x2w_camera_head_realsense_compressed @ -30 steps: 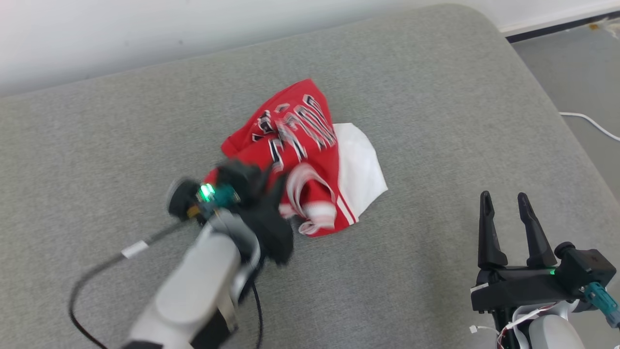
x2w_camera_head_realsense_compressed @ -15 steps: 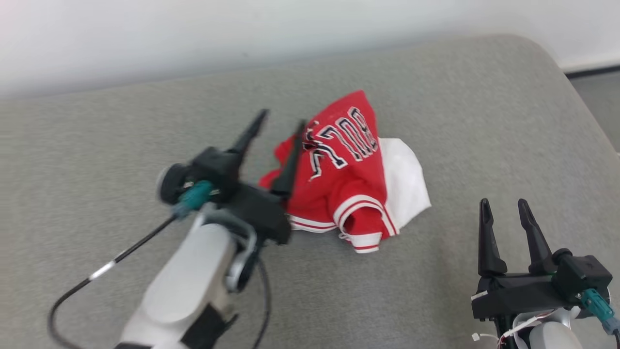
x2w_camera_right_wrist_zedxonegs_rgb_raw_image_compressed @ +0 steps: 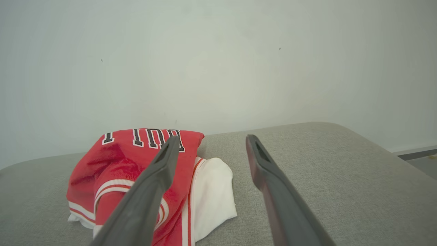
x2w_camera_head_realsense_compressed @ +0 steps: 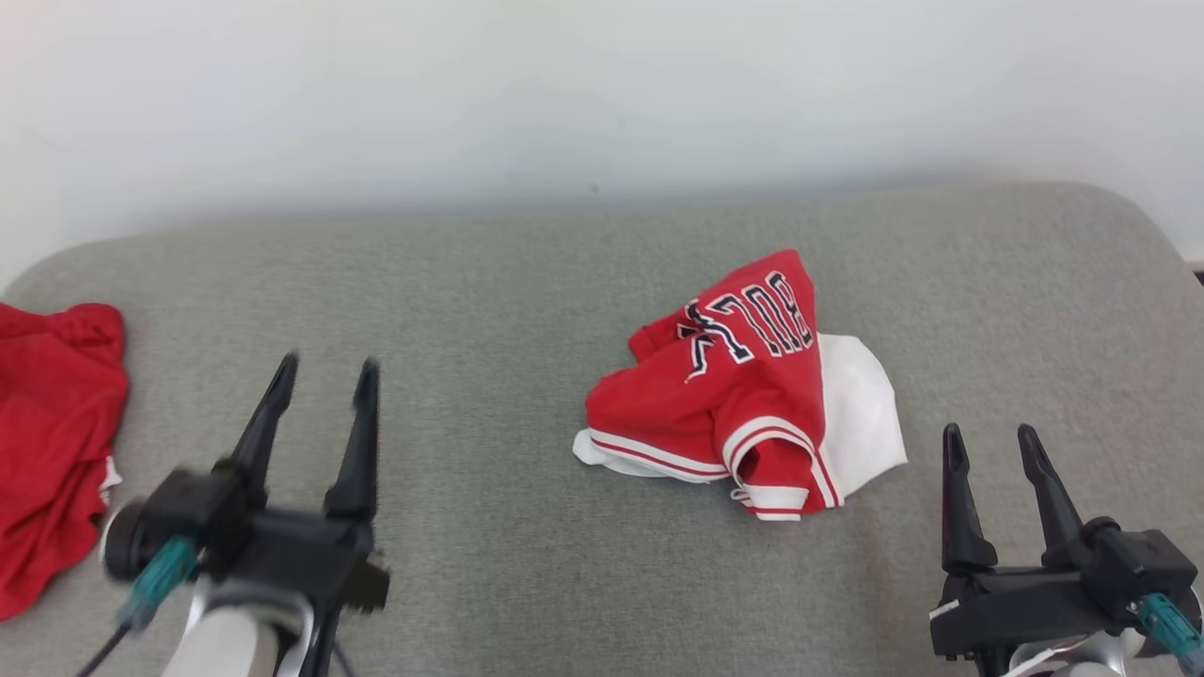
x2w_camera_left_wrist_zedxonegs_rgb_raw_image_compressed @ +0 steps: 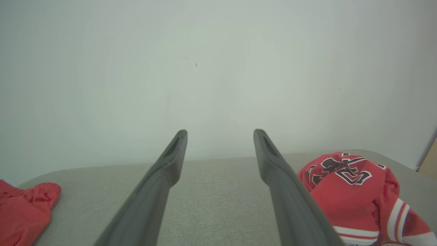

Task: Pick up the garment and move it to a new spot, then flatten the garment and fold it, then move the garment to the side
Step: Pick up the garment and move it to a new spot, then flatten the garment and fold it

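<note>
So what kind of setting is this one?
Probably an indoor garment-folding setup: a grey padded surface against a plain white wall, with a crumpled red jersey and another red garment.

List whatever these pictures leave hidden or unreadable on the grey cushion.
Jersey, head view: crumpled; its own folds hide part of the lettering and its full shape.
Jersey lettering, right wrist view: partly behind a finger of the right gripper.
Second red cloth, head view: cut off by the left edge; type unclear.
Left gripper, head view: motion-blurred.
</note>
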Tool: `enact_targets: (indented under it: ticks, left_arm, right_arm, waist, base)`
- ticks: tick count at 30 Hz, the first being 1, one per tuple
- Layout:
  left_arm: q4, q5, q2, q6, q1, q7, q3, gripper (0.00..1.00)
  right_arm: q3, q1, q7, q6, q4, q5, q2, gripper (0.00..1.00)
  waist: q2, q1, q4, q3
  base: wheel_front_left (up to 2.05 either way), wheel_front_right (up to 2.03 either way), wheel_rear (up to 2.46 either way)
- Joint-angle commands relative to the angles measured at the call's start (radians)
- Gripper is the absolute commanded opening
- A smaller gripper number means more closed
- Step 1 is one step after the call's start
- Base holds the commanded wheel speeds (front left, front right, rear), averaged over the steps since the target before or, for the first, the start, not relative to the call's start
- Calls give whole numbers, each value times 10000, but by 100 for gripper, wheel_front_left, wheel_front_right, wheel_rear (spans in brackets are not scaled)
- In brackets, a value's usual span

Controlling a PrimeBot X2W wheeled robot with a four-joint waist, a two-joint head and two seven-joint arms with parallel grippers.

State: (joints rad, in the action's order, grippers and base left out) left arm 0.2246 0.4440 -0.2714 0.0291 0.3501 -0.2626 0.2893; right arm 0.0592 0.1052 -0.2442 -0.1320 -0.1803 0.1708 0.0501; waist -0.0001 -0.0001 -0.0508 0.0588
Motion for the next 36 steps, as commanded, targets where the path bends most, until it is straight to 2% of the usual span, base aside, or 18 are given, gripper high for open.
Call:
enact_targets:
  ticks: [1,8,15,26,36]
  left_arm:
    - [-263,-70,-28,-97,-540,-31,-226,100]
    - [-863,-614,71,-376,-2474,-32,-927,100]
    - [-1258,-832,538,-286,-3504,-32,-1665,100]
    - [-1251,-1280,1181,202,-3725,-33,-2486,100]
    - [-1027,-1658,1375,575,-3565,-32,-2583,100]
  right_arm:
    - [50,-174,49,23,47,-50,3,100]
    - [101,-518,185,25,142,-6,2,100]
    - [174,-716,233,25,92,-71,3,100]
    - [234,-802,235,25,-57,-25,2,100]
    - [-231,-812,274,25,-193,-10,3,100]
  waist:
    - [1,1,336,-343]
    - [1,1,515,-552]
    - [1,1,582,-686]
    - [1,1,458,-739]
    - [1,1,443,-725]
  base:
    - [0,0,0]
    - [0,0,0]
    - [0,0,0]
    - [0,0,0]
    - [0,0,0]
